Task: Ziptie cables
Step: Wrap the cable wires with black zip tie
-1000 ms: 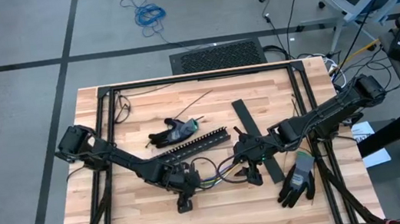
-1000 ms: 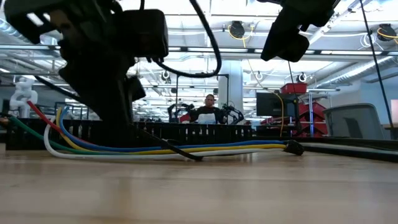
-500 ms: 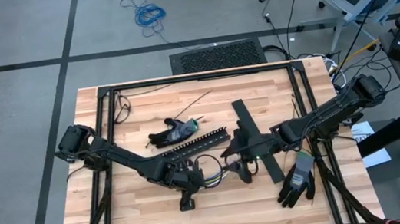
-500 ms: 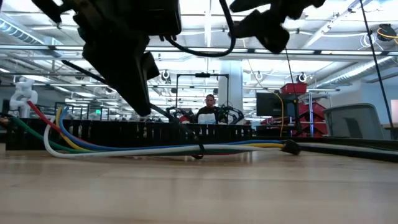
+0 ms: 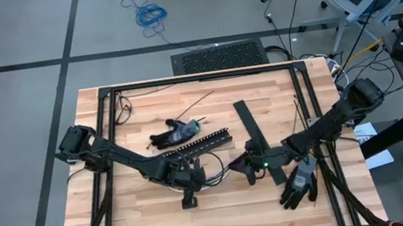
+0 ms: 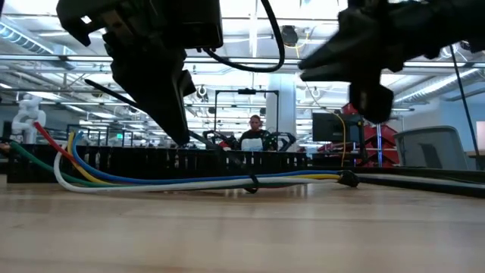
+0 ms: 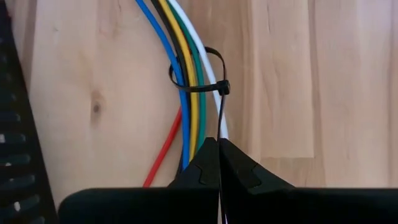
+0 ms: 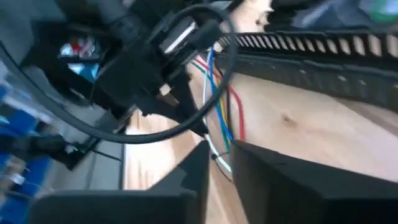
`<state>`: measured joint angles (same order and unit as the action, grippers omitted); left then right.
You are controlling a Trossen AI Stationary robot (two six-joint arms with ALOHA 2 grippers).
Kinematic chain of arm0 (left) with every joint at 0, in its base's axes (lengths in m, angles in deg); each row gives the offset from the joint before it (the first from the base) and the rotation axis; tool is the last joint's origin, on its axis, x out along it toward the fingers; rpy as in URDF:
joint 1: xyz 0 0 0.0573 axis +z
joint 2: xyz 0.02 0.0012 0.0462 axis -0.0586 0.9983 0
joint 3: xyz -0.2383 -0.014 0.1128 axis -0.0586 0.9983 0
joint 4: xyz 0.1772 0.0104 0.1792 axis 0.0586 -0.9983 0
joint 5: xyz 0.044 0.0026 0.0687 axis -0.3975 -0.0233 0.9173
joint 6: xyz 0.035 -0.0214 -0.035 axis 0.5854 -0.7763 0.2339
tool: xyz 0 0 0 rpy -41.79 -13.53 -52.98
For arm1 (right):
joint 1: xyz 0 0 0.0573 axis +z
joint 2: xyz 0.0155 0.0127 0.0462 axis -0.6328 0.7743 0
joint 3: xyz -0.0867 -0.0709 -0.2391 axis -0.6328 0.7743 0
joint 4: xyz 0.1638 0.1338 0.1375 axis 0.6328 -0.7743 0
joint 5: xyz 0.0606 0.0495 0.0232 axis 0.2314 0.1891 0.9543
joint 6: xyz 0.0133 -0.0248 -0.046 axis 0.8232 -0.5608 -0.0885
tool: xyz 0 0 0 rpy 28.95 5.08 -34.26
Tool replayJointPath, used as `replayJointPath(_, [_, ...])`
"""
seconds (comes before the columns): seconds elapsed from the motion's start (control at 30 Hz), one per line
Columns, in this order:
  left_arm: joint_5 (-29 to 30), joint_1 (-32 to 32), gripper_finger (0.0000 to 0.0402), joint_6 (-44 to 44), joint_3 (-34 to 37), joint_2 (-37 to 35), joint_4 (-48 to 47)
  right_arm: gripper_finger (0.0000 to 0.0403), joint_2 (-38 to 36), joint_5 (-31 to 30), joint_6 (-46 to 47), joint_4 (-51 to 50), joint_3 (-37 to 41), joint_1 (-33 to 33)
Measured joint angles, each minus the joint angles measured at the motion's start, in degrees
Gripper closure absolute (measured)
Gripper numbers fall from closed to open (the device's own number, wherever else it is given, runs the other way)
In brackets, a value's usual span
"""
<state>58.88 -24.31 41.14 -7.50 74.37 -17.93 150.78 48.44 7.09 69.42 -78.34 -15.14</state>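
The cables (image 7: 189, 62), blue, black, yellow, green, white and red, lie in a bundle on the wooden table (image 5: 217, 175) in front of the black slotted duct (image 5: 198, 143). A black ziptie (image 7: 222, 87) is looped around them. My left gripper (image 7: 217, 144) stands above the bundle, shut on the tie's tail. My right gripper (image 5: 250, 171) hovers over the bundle's right end (image 6: 348, 180), pointing nearly level toward the left arm. Its fingers (image 8: 249, 174) stand a narrow gap apart with nothing between them. My left gripper pinches the ziptie's thin tail (image 7: 221, 121) between its two fingertips, a short way from the tie's head. The fingers slant down from above. The tail runs straight and taut from the fingertips to the loop, which rests around the cables on the table.
A flat black strip (image 5: 258, 140) lies right of the duct. One dark glove (image 5: 172, 135) lies behind the duct, another (image 5: 300, 182) near the right front. A black frame (image 5: 197, 78) borders the table. A person (image 6: 255, 133) sits far behind it.
My left gripper has risen a little with the ziptie's tail, drawing it taut; the tie's head has slid toward the right along the cables. My right gripper has come down toward the table and tipped from pointing down to nearly level.
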Motion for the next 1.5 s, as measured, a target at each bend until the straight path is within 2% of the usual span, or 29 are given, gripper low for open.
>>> replayJointPath(0.17, [0.9,0.5,0.0401,1.3,0.0,0.0,0.1,0.0265,6.8,2.3,-9.8,-6.4,-6.1,0.0])
replayJointPath(0.33, [1.1,1.4,0.0401,1.3,0.0,0.0,0.1,0.0199,14.0,3.7,-16.6,-6.8,-12.7,-0.5])
replayJointPath(0.47, [1.1,1.7,0.0401,1.3,0.0,0.0,0.1,0.0172,18.5,4.9,-21.9,-8.9,-18.8,-1.6])
replayJointPath(0.57, [1.1,1.7,0.0401,1.3,0.0,0.0,0.2,0.0171,21.2,6.4,-23.0,-13.7,-23.4,-2.5])
replayJointPath(0.63, [1.1,1.7,0.0401,1.2,0.0,0.0,0.4,0.0178,22.9,6.6,-23.8,-16.8,-25.3,-3.2])
replayJointPath(0.83, [1.1,1.7,0.0401,0.9,0.0,-0.2,0.5,0.0219,24.3,8.2,-24.5,-17.1,-27.6,-4.8])
replayJointPath(1.13, [1.6,1.7,0.0402,1.3,0.0,-0.9,1.2,0.0333,24.5,11.3,-23.6,-19.0,-27.6,-5.8])
replayJointPath(1.5, [1.7,1.7,0.0402,1.3,0.0,-0.9,1.6,0.0397,24.5,14.3,-22.8,-19.6,-27.6,-6.2])
